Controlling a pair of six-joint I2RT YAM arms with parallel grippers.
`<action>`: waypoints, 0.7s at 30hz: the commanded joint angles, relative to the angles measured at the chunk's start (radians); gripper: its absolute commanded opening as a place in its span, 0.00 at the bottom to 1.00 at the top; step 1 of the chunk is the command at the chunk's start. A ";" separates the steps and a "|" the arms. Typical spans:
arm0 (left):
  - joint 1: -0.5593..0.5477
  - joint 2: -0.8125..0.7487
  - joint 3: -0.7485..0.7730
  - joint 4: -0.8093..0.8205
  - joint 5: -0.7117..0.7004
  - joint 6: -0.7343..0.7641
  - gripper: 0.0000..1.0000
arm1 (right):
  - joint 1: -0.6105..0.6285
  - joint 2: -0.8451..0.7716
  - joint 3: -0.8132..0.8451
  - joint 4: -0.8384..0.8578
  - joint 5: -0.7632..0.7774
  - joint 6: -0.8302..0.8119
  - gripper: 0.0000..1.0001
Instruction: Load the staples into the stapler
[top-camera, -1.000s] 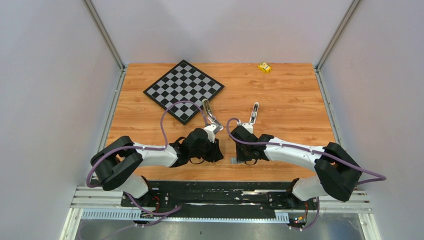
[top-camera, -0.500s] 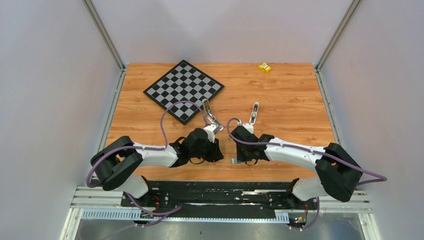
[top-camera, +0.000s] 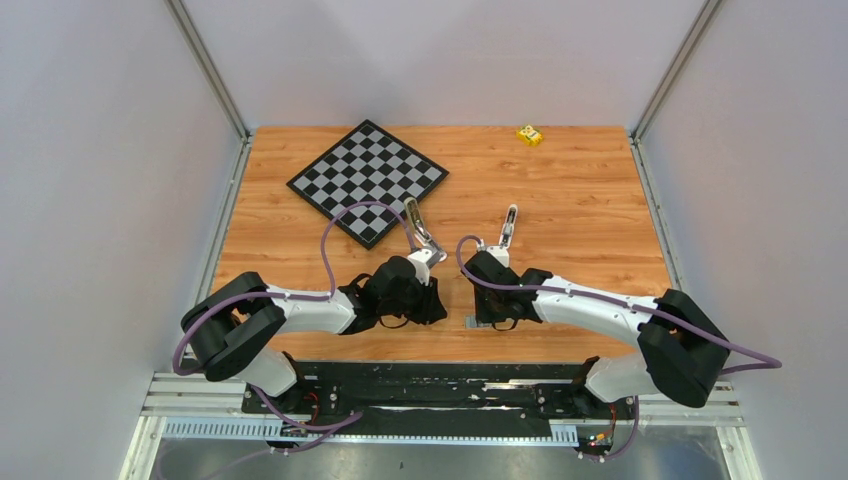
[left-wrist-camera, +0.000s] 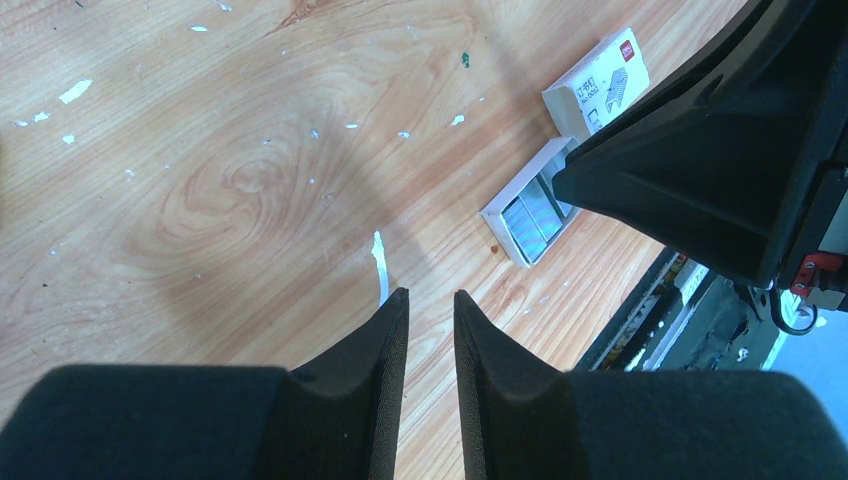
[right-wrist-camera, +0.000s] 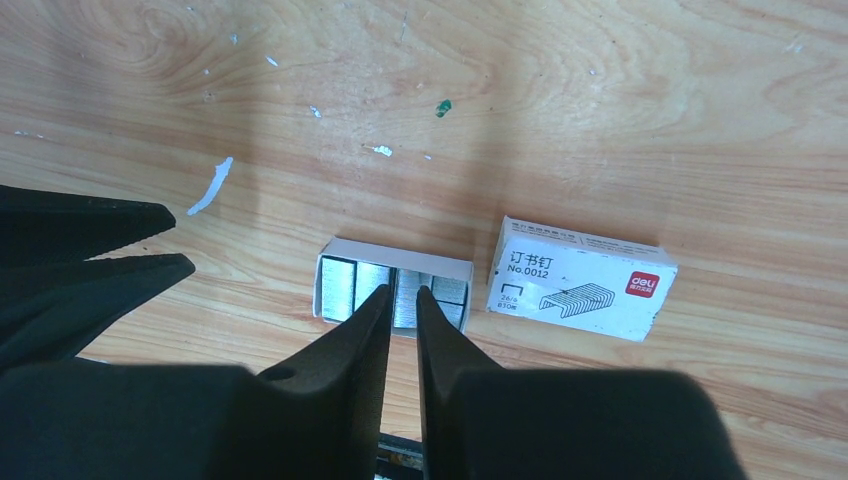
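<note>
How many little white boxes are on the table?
2. An open tray of staples lies at the right tool; a labelled box lies beside it, apart. More may be hidden.

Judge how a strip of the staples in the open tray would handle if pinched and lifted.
The staples look like thin, ridged metal strips: probably stiff and light. Being joined pieces, a strip might snap if squeezed unevenly. They sit packed side by side in the shallow white tray, so neighbours could lift too, or the tray might slide.
</note>
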 joint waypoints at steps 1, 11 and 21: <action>0.004 -0.008 -0.001 0.016 -0.011 0.003 0.26 | 0.013 -0.002 -0.013 -0.039 0.017 -0.007 0.20; 0.005 -0.011 -0.002 0.015 -0.011 0.002 0.26 | 0.015 0.021 -0.028 -0.029 0.016 -0.002 0.24; 0.005 -0.015 -0.004 0.016 -0.011 0.002 0.26 | 0.015 0.037 -0.035 -0.021 0.011 0.005 0.25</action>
